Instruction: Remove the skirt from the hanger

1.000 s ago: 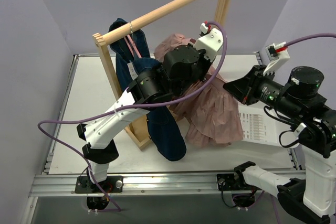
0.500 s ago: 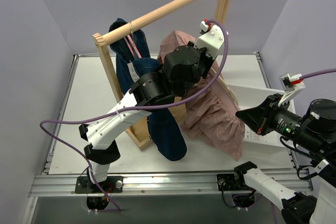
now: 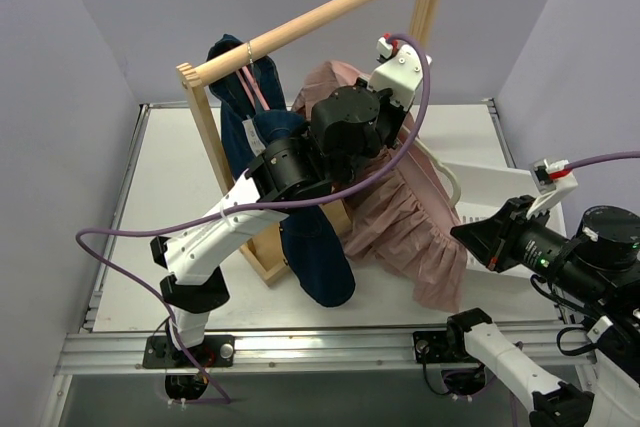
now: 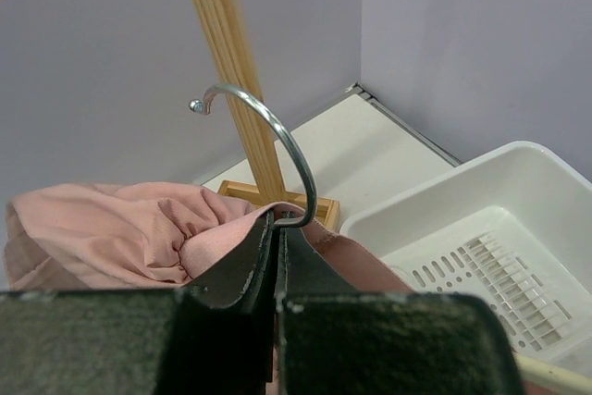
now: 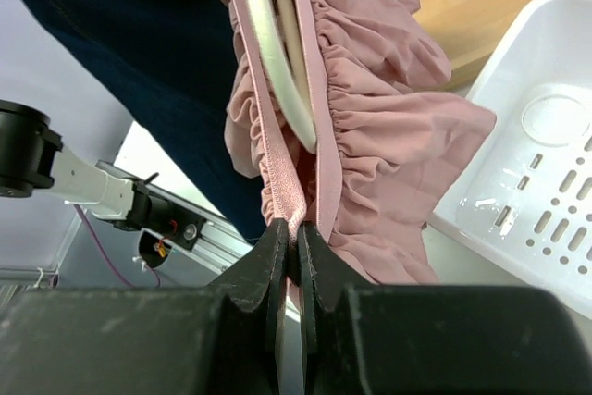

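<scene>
Pinching the dusty-pink ruffled fabric skirt (image 3: 405, 222) by its waistband, my right gripper (image 5: 294, 233) sits clamped at four o'clock, stretching it off the cream slim hanger (image 5: 277, 53). My left gripper (image 4: 277, 227) clamps the silver hook (image 4: 282, 136) base, anchoring it at twelve.

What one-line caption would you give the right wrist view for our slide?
Right gripper shut on the waistband of the dusty-pink ruffled fabric skirt, with the cream slim hanger showing inside.

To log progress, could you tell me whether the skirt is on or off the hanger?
On. The cream hanger lies inside the waistband of the skirt, which the right gripper pinches.
</scene>
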You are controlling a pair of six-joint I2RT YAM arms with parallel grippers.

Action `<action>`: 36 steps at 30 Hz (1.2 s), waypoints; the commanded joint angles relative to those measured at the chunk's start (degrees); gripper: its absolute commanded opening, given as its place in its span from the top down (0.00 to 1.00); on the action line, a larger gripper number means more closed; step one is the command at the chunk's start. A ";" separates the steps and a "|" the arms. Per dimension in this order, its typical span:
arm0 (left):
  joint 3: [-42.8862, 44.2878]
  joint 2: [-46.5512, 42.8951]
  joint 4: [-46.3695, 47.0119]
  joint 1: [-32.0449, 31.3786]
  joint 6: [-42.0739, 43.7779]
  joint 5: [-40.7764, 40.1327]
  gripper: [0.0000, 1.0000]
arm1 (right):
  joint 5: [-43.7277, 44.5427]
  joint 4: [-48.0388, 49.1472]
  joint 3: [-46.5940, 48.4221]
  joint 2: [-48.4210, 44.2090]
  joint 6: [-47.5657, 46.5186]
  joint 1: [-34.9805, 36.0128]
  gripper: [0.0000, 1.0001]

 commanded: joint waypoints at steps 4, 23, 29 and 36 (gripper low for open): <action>0.76 -6.01 3.17 -0.43 -0.31 -2.02 0.98 | -2.60 3.15 -6.70 -5.03 0.90 -1.72 1.00; -1.34 -10.84 -0.88 -0.97 -15.35 13.70 0.98 | -2.24 22.67 -20.51 -9.36 12.33 -1.81 1.00; -7.06 -14.36 0.00 -0.97 -18.51 17.40 0.98 | -3.04 27.77 -21.74 -6.02 12.77 -1.81 1.00; -10.14 -16.47 -0.35 -0.97 -20.44 21.00 0.98 | -4.62 35.23 -22.09 -0.93 13.91 -1.72 1.00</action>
